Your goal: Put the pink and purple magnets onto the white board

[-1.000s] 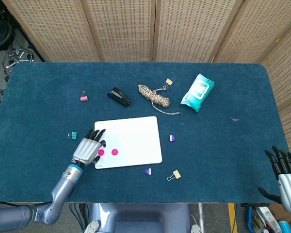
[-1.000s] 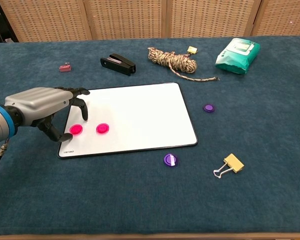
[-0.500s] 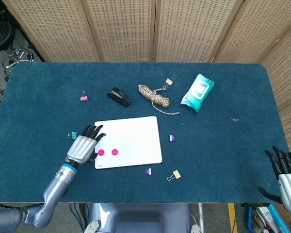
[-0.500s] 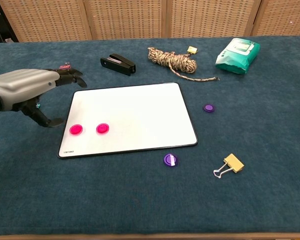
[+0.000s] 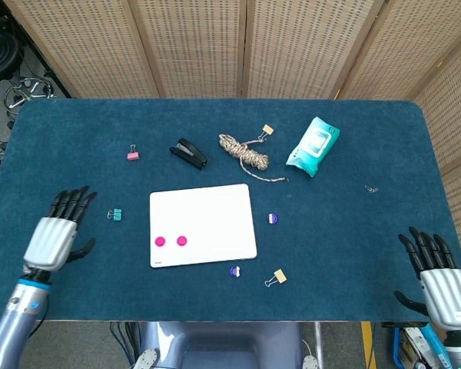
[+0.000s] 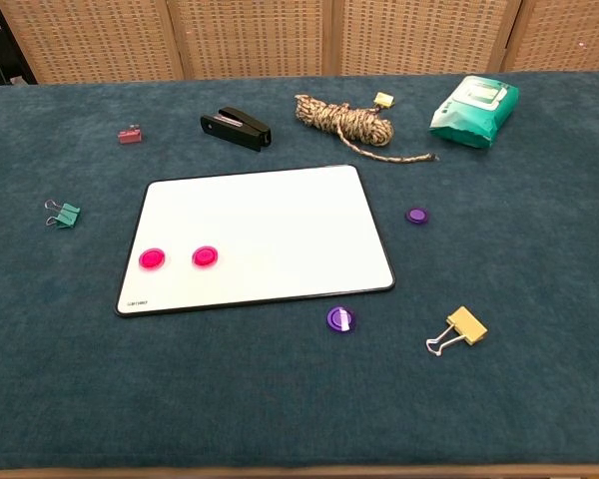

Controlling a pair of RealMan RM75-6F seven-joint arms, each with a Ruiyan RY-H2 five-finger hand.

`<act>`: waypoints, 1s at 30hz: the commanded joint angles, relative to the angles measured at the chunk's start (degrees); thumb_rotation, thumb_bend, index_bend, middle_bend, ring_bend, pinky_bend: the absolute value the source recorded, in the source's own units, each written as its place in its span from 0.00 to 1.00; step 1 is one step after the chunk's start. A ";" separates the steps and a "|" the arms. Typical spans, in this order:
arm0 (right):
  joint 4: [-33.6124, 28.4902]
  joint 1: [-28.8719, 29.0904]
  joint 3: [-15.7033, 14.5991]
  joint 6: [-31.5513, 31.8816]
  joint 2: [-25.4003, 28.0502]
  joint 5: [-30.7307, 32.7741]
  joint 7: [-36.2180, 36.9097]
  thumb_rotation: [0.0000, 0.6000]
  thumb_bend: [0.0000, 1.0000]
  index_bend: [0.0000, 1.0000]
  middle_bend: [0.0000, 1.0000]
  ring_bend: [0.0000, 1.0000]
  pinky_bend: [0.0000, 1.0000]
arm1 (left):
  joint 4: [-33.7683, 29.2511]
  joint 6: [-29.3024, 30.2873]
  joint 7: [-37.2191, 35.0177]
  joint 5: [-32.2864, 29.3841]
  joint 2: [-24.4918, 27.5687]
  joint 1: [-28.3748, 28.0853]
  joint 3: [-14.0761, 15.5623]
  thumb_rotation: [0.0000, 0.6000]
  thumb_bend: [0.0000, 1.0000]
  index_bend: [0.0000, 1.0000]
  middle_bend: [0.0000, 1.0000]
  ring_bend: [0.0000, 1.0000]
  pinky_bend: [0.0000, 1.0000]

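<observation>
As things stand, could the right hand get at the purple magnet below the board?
Probably yes: the right hand is open, and only a yellow clip lies beside the magnet, not over it.

Nothing legible: small print at the white board's (image 6: 270, 230) lower-left corner and on the green pack (image 6: 473, 108) is too small to read

The light is bright and even in both views, and it seems to come from above. Shadows are short and soft; the stapler (image 6: 236, 129) and the rope (image 6: 343, 117) have only a thin dark edge under them. The white board (image 6: 280, 215) is very bright but shows no strong glare. The picture is sharp in the middle. In the head view the table (image 5: 353, 231) edges bend a little.
</observation>
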 commanded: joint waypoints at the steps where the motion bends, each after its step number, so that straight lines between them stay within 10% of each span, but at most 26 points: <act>1: -1.50 3.17 0.70 -3.88 -1.72 -1.24 -4.05 1.00 0.00 0.00 0.00 0.00 0.00 | -3.07 4.12 -4.05 0.83 5.35 4.24 1.39 1.00 0.28 0.00 0.00 0.00 0.00; 15: -6.65 23.40 11.23 -29.15 -11.35 17.07 -18.33 1.00 0.00 0.09 0.00 0.00 0.00 | -1.41 8.05 -14.41 6.85 11.65 9.86 1.60 1.00 0.28 0.00 0.00 0.00 0.00; 30: 4.60 34.95 13.42 -35.53 -23.79 29.06 -23.76 1.00 0.07 0.19 0.00 0.00 0.00 | -0.64 7.24 -12.07 8.92 11.05 11.47 0.79 1.00 0.28 0.00 0.00 0.00 0.00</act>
